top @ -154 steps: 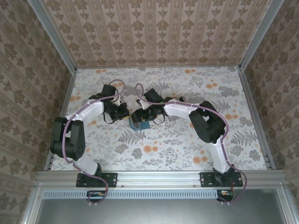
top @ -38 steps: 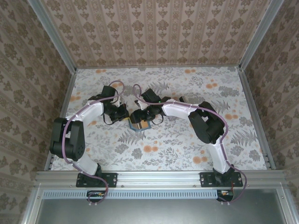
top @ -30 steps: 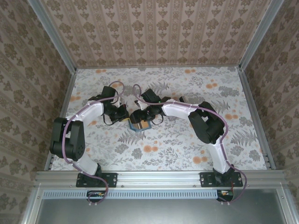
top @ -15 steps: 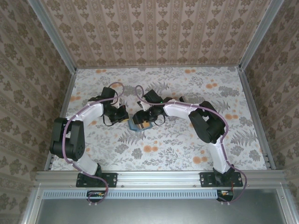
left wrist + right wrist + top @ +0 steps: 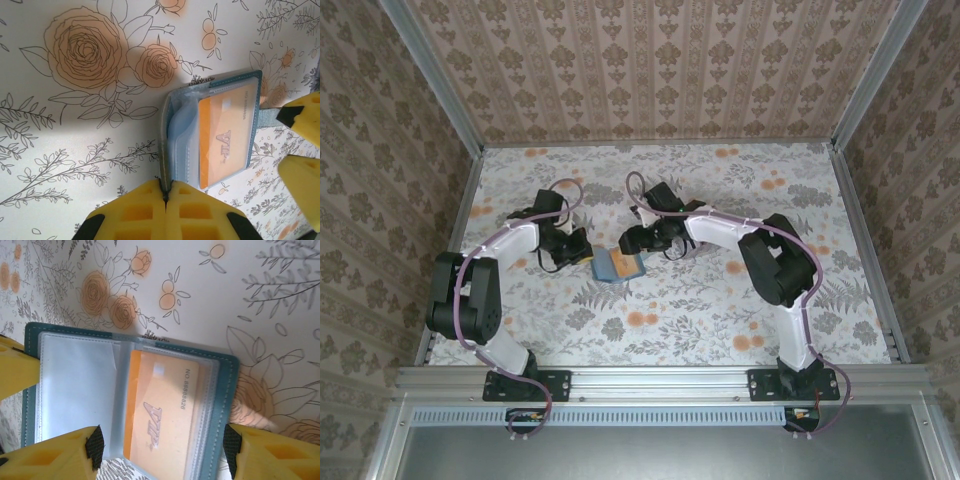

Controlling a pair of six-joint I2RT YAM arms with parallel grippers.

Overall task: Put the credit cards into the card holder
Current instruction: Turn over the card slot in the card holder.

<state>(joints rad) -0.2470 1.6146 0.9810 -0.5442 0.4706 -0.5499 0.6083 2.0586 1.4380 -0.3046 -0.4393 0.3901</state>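
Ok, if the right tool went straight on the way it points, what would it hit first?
Probably the open card holder, at the orange card in its clear sleeve; the right tool points at it, fingers spread either side. Remaining gap unclear.

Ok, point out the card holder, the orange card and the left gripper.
card holder (image 5: 75,385): right wrist view, its empty clear sleeve.
orange card (image 5: 160,412): right wrist view, face near the VIP print.
left gripper (image 5: 165,189): left wrist view, where the shut fingertips meet.
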